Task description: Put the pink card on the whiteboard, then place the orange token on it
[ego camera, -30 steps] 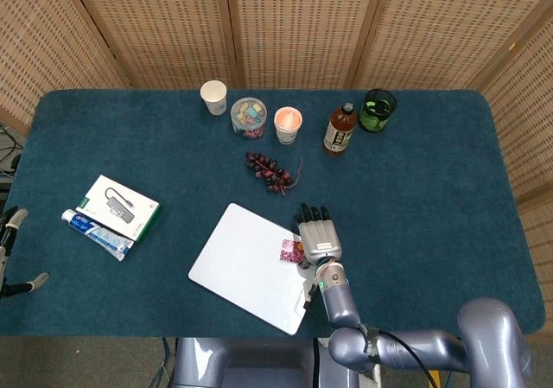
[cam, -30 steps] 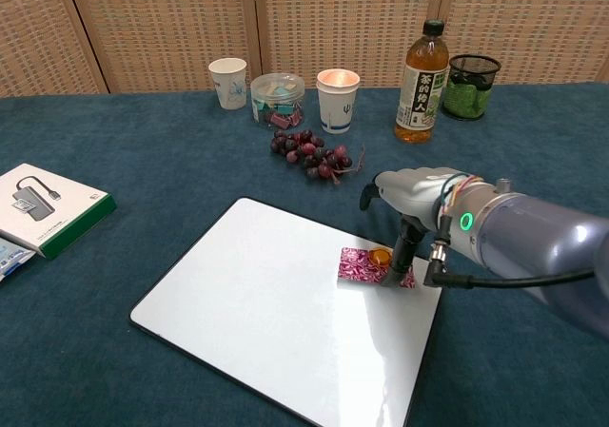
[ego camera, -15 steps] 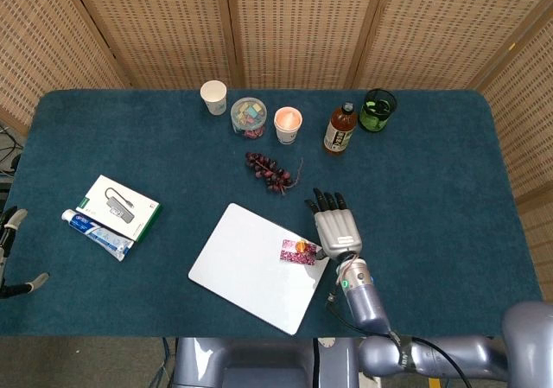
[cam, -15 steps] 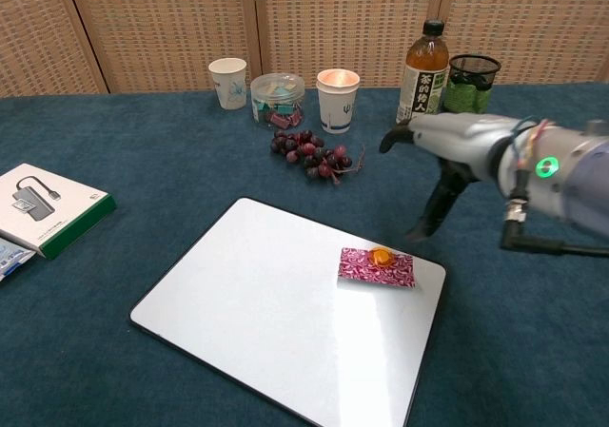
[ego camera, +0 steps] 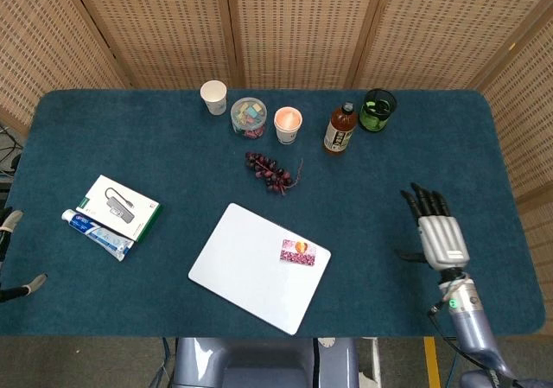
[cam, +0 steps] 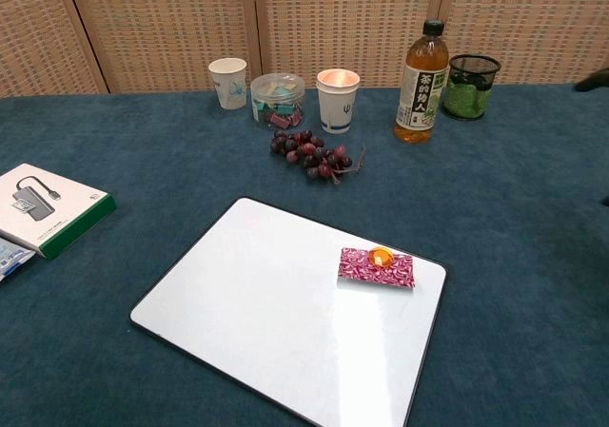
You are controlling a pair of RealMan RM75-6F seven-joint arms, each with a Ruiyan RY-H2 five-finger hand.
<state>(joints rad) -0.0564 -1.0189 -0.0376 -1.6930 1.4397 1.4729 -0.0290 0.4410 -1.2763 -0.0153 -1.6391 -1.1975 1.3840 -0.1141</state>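
Observation:
The pink patterned card lies flat on the whiteboard, near its right edge. On the card sits the small orange token. My right hand hovers over the cloth well to the right of the board, fingers spread and holding nothing; the chest view catches only a dark sliver of it at the right border. At the left border of the head view a small part of my left hand shows, its fingers spread wide open.
A bunch of grapes lies behind the board. Along the back stand a paper cup, a jar of clips, a second cup, a tea bottle and a green mesh cup. A boxed adapter and toothpaste lie left.
My right hand has lifted off the card and swung far to the right, away from the board. The token and card stay where they were.

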